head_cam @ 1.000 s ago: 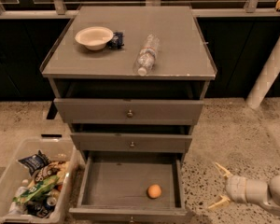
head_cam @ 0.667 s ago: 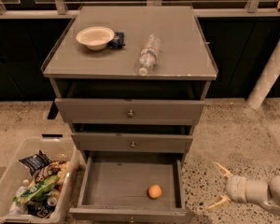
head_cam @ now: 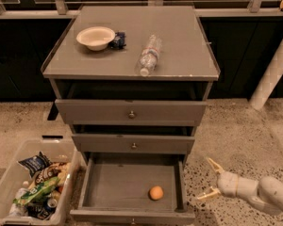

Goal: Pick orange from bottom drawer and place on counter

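Orange (head_cam: pixel 156 192): small, smooth, round, at 5 o'clock on your open grey bottom drawer (head_cam: pixel 114 185) floor. Your gripper (head_cam: pixel 204 179): 3 o'clock of drawer, fingers released, spread.

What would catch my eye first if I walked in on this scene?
Probably the orange, lying alone near the front right of the pulled-out bottom drawer. Right of that drawer, low over the floor, the robot's gripper hangs with fingers spread open. On the counter sit a white bowl and a plastic bottle on its side.
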You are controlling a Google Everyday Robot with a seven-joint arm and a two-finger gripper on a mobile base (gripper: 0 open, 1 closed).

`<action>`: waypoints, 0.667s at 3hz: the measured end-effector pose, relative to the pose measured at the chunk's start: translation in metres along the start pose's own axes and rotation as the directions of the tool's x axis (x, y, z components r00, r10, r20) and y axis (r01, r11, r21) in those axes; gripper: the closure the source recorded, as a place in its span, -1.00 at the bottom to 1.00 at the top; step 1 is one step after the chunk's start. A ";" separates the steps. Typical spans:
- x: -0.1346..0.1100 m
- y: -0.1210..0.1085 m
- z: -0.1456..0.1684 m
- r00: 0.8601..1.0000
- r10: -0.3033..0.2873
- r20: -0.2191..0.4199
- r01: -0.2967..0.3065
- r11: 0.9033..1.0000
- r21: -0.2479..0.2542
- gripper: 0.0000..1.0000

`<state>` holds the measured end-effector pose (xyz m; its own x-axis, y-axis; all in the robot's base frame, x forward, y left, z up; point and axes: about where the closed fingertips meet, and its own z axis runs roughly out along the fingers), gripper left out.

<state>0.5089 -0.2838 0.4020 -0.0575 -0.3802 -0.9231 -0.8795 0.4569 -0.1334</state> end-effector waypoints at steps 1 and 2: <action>0.017 0.005 0.071 0.998 0.040 0.049 -0.038 0.999 -0.031 -1.00; 0.017 0.005 0.072 0.998 0.040 0.049 -0.038 0.999 -0.031 -1.00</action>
<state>0.5375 -0.2307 0.3596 -0.0692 -0.3216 -0.9443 -0.8910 0.4456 -0.0865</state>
